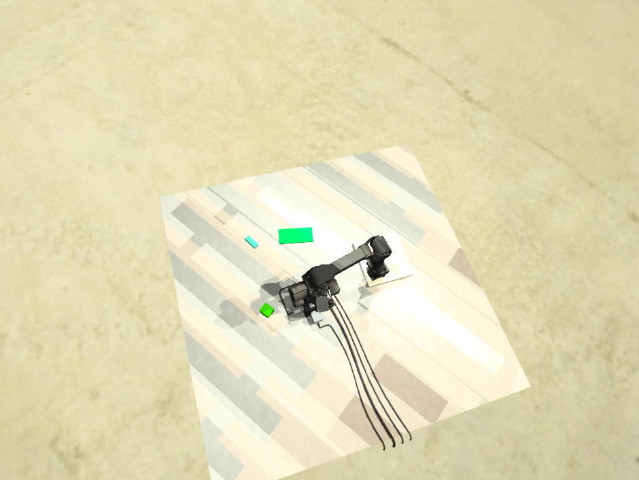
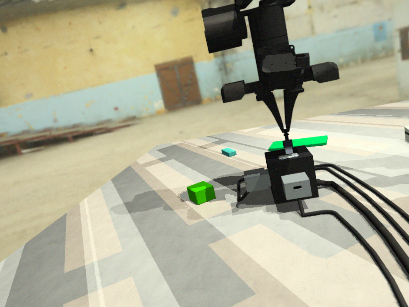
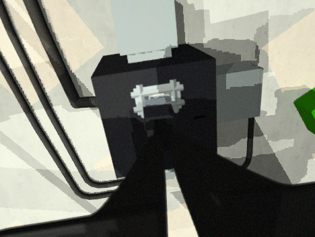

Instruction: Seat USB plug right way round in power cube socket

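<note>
The black power cube (image 2: 274, 176) (image 3: 198, 134) stands on the table with its socket (image 2: 283, 157) (image 3: 155, 89) on top, ringed by a pale metal frame. My gripper (image 2: 286, 133) is shut on the USB plug (image 2: 287, 144) (image 3: 157, 111), directly above the cube. The plug is upright, with its black body clear of the cube's top and a stretch of its metal shell showing between body and socket. Whether the shell's tip is inside the socket, and which way round it faces, I cannot tell. The arm hides most of the cube in the top view.
Grey adapters (image 2: 296, 186) (image 3: 239, 94) sit on the cube's sides, with black cables (image 1: 356, 361) (image 2: 357, 198) running off. A green block (image 1: 266, 309) (image 2: 201, 193) stands beside the cube. A cyan block (image 1: 251, 241) (image 2: 228, 151) and a flat green slab (image 1: 295, 235) (image 2: 307, 141) lie farther off.
</note>
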`<state>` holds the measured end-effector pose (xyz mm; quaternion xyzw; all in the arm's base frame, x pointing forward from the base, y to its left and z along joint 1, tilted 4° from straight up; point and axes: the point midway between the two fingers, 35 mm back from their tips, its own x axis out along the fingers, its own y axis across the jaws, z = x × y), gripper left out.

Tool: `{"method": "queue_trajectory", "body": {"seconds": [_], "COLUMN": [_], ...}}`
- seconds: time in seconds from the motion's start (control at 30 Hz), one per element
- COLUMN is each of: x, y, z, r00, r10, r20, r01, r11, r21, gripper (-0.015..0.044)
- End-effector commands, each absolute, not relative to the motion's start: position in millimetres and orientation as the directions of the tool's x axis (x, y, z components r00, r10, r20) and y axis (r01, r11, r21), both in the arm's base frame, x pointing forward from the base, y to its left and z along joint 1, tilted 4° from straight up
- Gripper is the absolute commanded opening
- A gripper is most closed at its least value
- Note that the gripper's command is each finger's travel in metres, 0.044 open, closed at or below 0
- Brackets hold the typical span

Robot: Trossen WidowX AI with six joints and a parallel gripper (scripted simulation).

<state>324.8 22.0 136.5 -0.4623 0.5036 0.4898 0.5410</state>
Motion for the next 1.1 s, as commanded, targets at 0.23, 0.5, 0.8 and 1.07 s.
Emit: {"method": "queue_trajectory", "body": {"seconds": [0.23, 0.5, 0.8, 1.07], "x": [325.6, 325.5, 325.3, 324.8], "y": [21.4, 21.0, 20.7, 20.9], "z": [145.0, 150.3, 154.7, 152.8], "r00": [0.017, 0.017, 0.017, 0.014], "r10": [0.065, 0.064, 0.064, 0.064], "r20": [-0.998, -0.998, -0.998, -0.998], "r01": [-0.996, -0.996, -0.996, -0.974], "r11": [0.091, 0.091, 0.091, 0.226], "r21": [-0.012, -0.012, -0.011, 0.001], "gripper": [0.0, 0.0, 0.0, 0.0]}}
